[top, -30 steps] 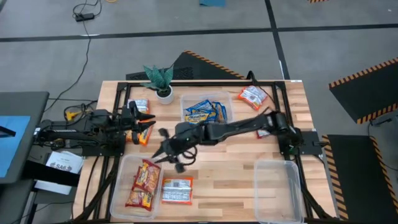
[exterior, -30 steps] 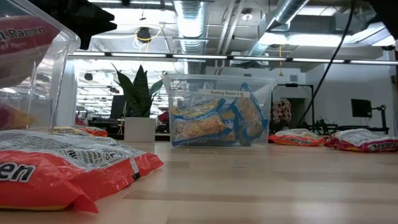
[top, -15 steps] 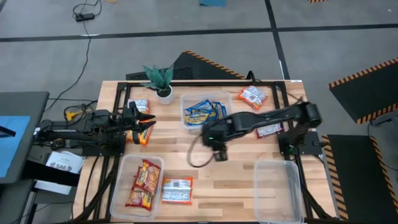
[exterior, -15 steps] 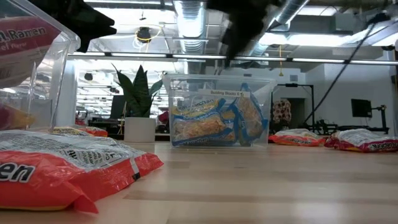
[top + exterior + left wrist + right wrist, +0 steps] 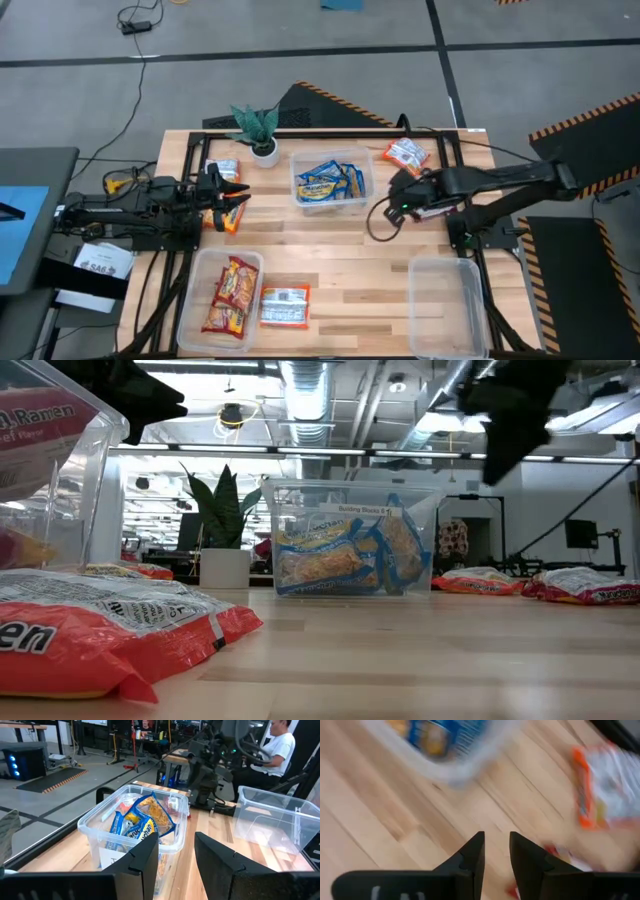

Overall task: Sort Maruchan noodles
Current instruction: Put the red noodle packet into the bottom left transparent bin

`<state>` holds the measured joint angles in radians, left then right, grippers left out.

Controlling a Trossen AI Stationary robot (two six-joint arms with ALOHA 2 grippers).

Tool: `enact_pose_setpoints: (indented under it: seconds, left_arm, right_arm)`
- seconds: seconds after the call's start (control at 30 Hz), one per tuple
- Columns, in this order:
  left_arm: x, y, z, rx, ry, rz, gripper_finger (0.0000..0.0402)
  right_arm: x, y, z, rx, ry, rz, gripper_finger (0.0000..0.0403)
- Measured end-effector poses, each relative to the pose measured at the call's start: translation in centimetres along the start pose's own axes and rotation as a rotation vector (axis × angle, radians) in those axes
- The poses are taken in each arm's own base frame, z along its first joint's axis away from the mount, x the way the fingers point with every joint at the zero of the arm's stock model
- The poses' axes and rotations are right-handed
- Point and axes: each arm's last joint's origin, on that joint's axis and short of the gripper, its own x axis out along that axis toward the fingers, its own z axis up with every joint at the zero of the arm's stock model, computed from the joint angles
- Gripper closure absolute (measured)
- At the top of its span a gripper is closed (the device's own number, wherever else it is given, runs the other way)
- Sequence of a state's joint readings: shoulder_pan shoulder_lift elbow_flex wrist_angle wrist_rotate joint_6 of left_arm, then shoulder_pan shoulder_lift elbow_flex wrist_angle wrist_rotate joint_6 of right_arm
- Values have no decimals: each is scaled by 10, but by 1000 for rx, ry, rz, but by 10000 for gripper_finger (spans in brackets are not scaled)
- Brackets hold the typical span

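Note:
Blue-and-yellow noodle packets point(image 5: 328, 181) stand in a clear tub point(image 5: 300, 196) at the table's far middle, also in the low view point(image 5: 335, 555). Red-and-yellow packets point(image 5: 231, 293) lie in a tub near the left, and a loose packet point(image 5: 284, 306) lies beside it. An orange-white packet point(image 5: 405, 153) lies flat at the far right, and another packet point(image 5: 438, 210) lies under my right arm. My right gripper point(image 5: 496, 854), empty and open by a narrow gap, hovers above the table right of the blue tub point(image 5: 397, 203). My left gripper point(image 5: 176, 851) waits open at the left point(image 5: 236, 198).
A potted plant point(image 5: 259, 130) stands at the far left. Two more packets point(image 5: 224, 171) lie near my left gripper. An empty clear tub point(image 5: 448, 306) sits at the near right. Bare wood point(image 5: 360, 265) stretches across the table's middle. A person point(image 5: 280, 750) sits beyond the table.
My right arm has swung quickly from beside the red-packet tub at the near left, across the table's middle, toward the right and far edge. It now hangs right of the blue tub. No packet has moved.

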<state>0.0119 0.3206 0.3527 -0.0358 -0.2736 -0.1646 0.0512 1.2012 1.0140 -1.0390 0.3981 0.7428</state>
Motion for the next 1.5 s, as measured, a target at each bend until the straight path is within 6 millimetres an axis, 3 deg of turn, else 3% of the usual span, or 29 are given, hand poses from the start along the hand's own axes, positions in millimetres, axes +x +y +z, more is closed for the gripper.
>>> enact_pose_setpoints:
  seconds: [0.17, 0.43, 0.67, 0.9, 1.33, 1.5]
  left_arm:
    - [0, 0, 0, -4, 5, 1, 287]
    - [0, 0, 0, -13, 5, 1, 287]
    - [0, 0, 0, -12, 5, 1, 287]
    - [0, 0, 0, -12, 4, 1, 287]
    - [0, 0, 0, -11, 4, 0, 287]
    - [0, 0, 0, -11, 4, 0, 287]
  right_arm:
    - [4, -19, -16, 90, 91, -102, 292]
    - [43, -36, -44, 86, 254, -255, 281]
    - [70, -50, -58, 138, 298, -303, 209]
    - [83, -58, -55, 196, 232, -323, 150]
    - [103, -75, -71, 264, 264, -365, 149]
    - [103, -74, -73, 260, 276, -357, 202]
